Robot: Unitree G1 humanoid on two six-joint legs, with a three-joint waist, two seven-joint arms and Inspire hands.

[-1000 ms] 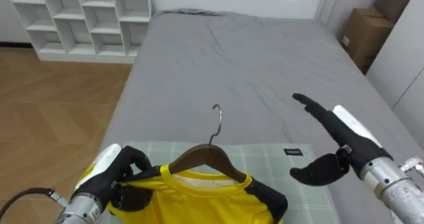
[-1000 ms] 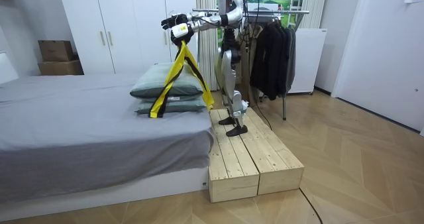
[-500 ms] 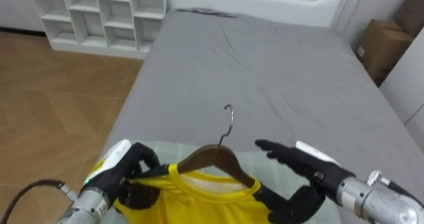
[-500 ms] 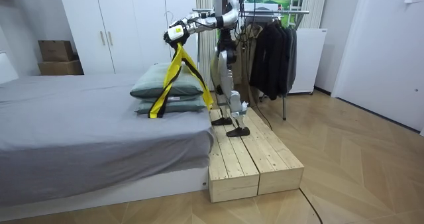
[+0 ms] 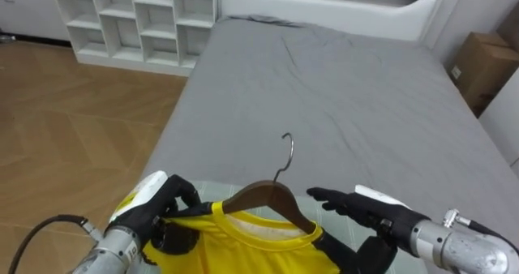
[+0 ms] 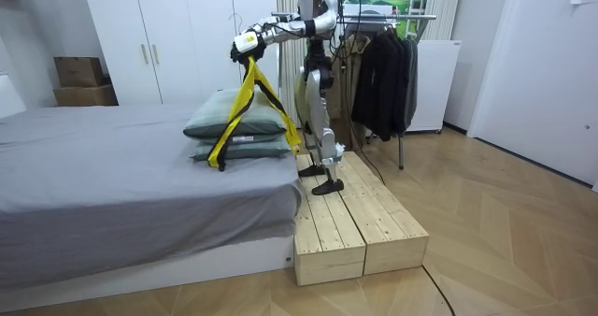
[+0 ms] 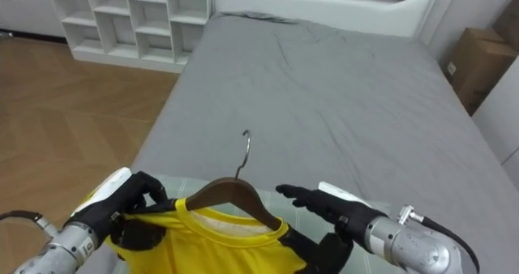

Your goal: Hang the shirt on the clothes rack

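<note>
My left hand [image 5: 158, 216] clenched the hanger [image 5: 263, 198] to keep the yellow shirt [image 5: 247, 248] off the bed [image 5: 340, 87], while my right hand [image 5: 369, 212] hovered straight-fingered beside it, probably to steady it.

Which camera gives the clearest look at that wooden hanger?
The left eye view: the wooden hanger shows hook and shoulders plainly, yellow shirt on it, left hand gripping one end. The right eye view shows the same; in the room view it is too small.
</note>
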